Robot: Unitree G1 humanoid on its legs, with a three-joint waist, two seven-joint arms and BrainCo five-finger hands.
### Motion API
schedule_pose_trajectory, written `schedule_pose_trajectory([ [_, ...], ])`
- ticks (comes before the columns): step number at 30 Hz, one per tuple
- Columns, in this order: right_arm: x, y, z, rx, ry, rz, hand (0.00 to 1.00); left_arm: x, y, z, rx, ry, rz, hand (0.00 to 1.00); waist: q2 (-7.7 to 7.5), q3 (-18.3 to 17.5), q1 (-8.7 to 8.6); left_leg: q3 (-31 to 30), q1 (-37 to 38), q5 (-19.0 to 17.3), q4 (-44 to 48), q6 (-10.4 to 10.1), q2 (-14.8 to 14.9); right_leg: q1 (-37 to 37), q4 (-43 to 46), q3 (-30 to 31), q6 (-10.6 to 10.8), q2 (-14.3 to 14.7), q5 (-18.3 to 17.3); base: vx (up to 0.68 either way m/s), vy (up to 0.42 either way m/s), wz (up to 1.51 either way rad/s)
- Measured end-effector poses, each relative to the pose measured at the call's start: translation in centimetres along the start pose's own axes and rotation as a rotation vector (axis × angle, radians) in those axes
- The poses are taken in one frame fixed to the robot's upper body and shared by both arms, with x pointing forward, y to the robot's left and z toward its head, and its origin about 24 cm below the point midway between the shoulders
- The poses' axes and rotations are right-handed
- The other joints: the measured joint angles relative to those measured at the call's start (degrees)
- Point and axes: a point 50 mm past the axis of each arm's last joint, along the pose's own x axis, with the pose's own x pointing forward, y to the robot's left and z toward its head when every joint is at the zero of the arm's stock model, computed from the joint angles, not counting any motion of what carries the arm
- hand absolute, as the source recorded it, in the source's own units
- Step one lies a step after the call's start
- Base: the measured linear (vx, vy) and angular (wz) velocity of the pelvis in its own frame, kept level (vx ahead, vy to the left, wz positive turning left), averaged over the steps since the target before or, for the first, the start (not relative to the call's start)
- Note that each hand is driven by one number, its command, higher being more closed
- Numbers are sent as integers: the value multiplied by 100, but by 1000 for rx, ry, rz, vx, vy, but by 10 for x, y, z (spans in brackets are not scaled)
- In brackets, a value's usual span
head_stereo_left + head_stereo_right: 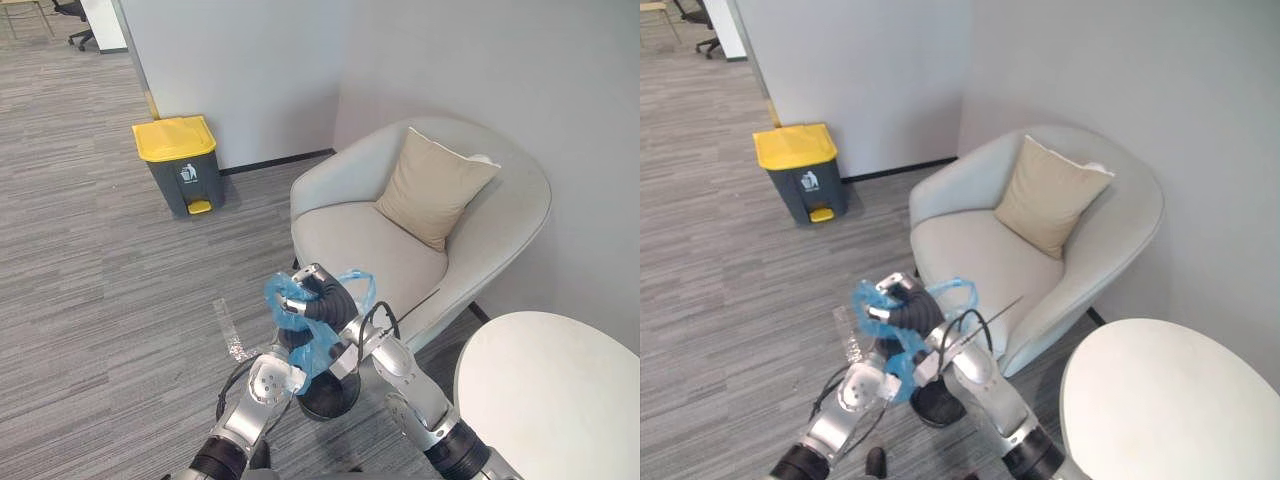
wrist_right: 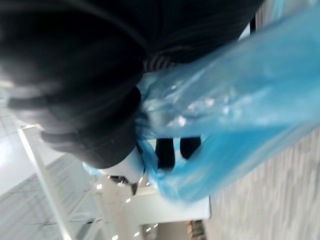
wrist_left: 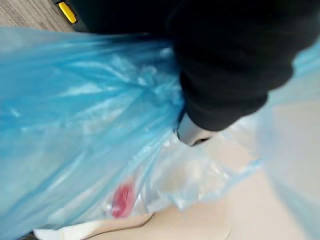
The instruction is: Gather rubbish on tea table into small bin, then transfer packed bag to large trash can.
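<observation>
R hand (image 1: 318, 300) raised in front of armchair (image 1: 400, 250), fingers curled tight on gathered top of blue bag (image 1: 318, 352) — bag hangs just over small black bin (image 1: 330, 396) on floor. L hand (image 1: 292, 340) against bag lower down, fingers buried in plastic — can't tell grip. By wall, well apart: yellow-lid trash can (image 1: 180, 165).

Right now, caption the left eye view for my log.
Right hand grips blue bag over small bin; yellow-lidded trash can waits beyond.
</observation>
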Motion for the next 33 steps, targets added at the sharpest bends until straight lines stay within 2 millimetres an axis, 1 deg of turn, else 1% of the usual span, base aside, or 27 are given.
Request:
schedule_pose_trajectory([
  [3,-8,-11,-2,-118,17,-64,0,-2,8,-3,-17,13,38,100,-14,23,1,-15,-6,-4,0,5,-1,2,0,-15,10,-6,-11,0,0,1],
  [5,-16,-25,-1,-268,28,-113,0,-6,16,-9,-45,39,79,100,-27,56,13,-23,-12,-7,-1,12,-44,2,4,-36,19,-12,-16,0,0,3],
  [7,-23,-36,0,-343,44,-145,0,-10,20,-15,-53,60,100,100,-36,62,9,-29,-8,-11,-1,18,-58,-11,7,-47,29,-23,-26,0,0,5],
  [8,-32,-45,1,-430,58,-173,0,-14,24,-21,-63,83,122,100,-40,69,11,-46,-9,-16,-1,25,-76,-10,15,-73,47,-41,-44,7,2,8],
  [10,-46,-58,3,-550,82,-212,0,-23,30,-31,-71,123,152,100,-39,75,14,-55,-10,-16,-1,26,-104,-4,21,-89,68,-64,-61,28,7,7],
  [11,-49,-61,4,-579,86,-223,0,-25,30,-33,-71,132,153,100,-41,78,15,-62,-11,-22,-1,33,-99,1,18,-91,69,-78,-64,50,7,5],
  [12,-59,-66,5,-656,99,-244,0,-30,31,-39,-62,155,154,100,-43,101,22,-73,-14,-32,-1,40,-99,9,9,-101,70,-89,-68,44,1,5],
  [14,-64,-68,6,-690,103,-265,0,-34,32,-45,-68,176,165,100,-43,137,24,-80,-23,-33,-1,41,-100,8,9,-109,71,-93,-69,20,0,2],
  [16,-74,-71,2,-727,131,-322,0,-41,33,-59,-82,237,177,100,-43,139,22,-106,-79,-32,0,41,-101,-3,9,-137,48,-94,-54,33,-3,6],
  [18,-80,-73,-5,-706,162,-362,0,-47,32,-69,-84,283,179,100,-40,144,-1,-146,-79,-32,0,40,-136,16,10,-174,28,-96,-54,27,6,9],
  [20,-90,-81,-31,-621,268,-462,0,-59,34,-90,-108,381,203,100,-37,146,-23,-154,-74,-42,0,36,-144,24,10,-184,27,-103,-64,10,3,3],
  [21,-92,-82,-39,-596,299,-482,0,-63,35,-94,-117,403,212,100,-35,147,-24,-155,-73,-46,0,35,-147,25,10,-187,29,-105,-68,0,0,0],
  [23,-110,-86,-70,-485,452,-576,0,-79,39,-114,-174,507,265,100,-16,163,-24,-158,-24,-90,0,44,-174,47,9,-197,50,-130,-91,0,0,0],
  [24,-115,-87,-77,-451,484,-601,0,-83,38,-118,-189,529,274,100,-7,176,-24,-157,3,-121,0,46,-181,77,9,-198,55,-137,-101,15,13,6],
  [27,-151,-89,-113,-264,678,-747,0,-104,36,-139,-278,656,333,100,55,217,-20,-172,51,-190,0,38,-253,144,9,-240,146,-213,-180,16,20,6],
  [28,-157,-89,-118,-233,707,-770,0,-107,35,-143,-295,679,342,100,65,224,-18,-175,52,-194,0,44,-265,158,12,-248,149,-222,-181,51,18,5],
  [30,-181,-84,-138,-128,825,-847,0,-122,31,-155,-336,763,363,100,83,244,-15,-171,109,-215,0,88,-311,216,14,-251,145,-254,-178,64,10,2],
  [31,-185,-82,-141,-114,848,-855,0,-124,30,-157,-341,775,364,100,82,243,-13,-172,120,-225,0,102,-319,221,14,-251,146,-261,-180,61,8,1],
  [32,-196,-79,-150,-60,901,-885,0,-128,28,-159,-350,794,361,100,87,255,1,-173,151,-242,0,114,-344,298,5,-258,157,-278,-189,66,0,2],
  [33,-200,-78,-153,-41,922,-899,0,-129,27,-160,-356,801,360,100,90,275,8,-173,185,-247,0,118,-358,328,9,-260,162,-291,-192,84,1,1],
])
